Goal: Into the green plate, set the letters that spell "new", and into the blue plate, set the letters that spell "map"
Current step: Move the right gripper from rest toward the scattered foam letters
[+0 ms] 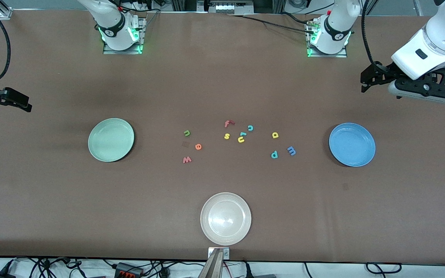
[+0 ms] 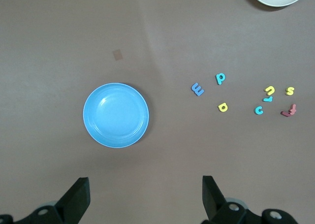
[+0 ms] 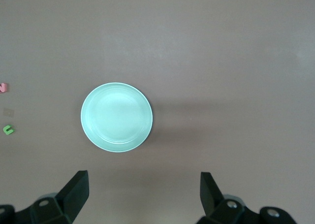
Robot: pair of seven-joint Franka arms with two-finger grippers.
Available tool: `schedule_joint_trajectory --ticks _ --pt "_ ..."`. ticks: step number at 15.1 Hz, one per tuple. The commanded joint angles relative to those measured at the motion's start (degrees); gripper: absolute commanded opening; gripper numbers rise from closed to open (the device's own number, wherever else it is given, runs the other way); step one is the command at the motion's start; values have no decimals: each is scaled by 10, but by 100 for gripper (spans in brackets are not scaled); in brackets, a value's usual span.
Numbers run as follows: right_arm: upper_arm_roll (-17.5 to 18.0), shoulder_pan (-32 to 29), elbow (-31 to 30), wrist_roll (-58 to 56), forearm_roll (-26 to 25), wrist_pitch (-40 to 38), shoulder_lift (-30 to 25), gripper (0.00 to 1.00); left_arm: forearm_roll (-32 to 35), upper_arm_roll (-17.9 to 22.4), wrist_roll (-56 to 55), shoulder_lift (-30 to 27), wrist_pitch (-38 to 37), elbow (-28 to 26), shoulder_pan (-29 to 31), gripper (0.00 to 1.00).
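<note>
Nothing was placed yet. Taking the front view as a dial centred on the letter scatter, the round pale mint-green plate (image 1: 111, 139) sat at 9 o'clock and the round medium-blue plate (image 1: 352, 144) at 3 o'clock, both empty.

My left gripper (image 1: 368, 80) hung over bare table at 1 o'clock from the blue plate. My right gripper (image 1: 21, 102) hung at 10 o'clock from the green plate. Both had their jaws spread wide and held nothing.

Targets on the green side:
- dark green foam n (image 1: 187, 133)
- orange foam e (image 1: 198, 146)
- reddish-pink foam w (image 1: 187, 159)

Targets on the blue side:
- blue foam m (image 1: 291, 151)
- yellow foam a (image 1: 275, 135)
- teal foam p (image 1: 274, 154)

I judged it best to take 1 letter per arm, coming straight down with the fingers narrowed around it. The 3 tiny pieces in each group lay apart from each other. I would avoid the yellow foam u (image 1: 241, 139) and yellow foam s (image 1: 226, 136) at centre.
</note>
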Motion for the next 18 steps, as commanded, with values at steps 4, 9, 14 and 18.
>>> schedule_joint_trajectory --ticks 4,9,14,18 --pt "2 -1 -4 -3 5 -2 10 100 7 -1 -6 12 -16 23 3 100" --pt "2 18 -4 -2 5 2 28 100 7 -1 -9 12 -16 23 2 100" --pt "3 50 -3 -6 5 28 68 100 8 -2 -19 12 -16 23 2 100" --pt "2 92 -3 -3 5 62 95 100 8 -3 -35 12 -17 23 2 100"
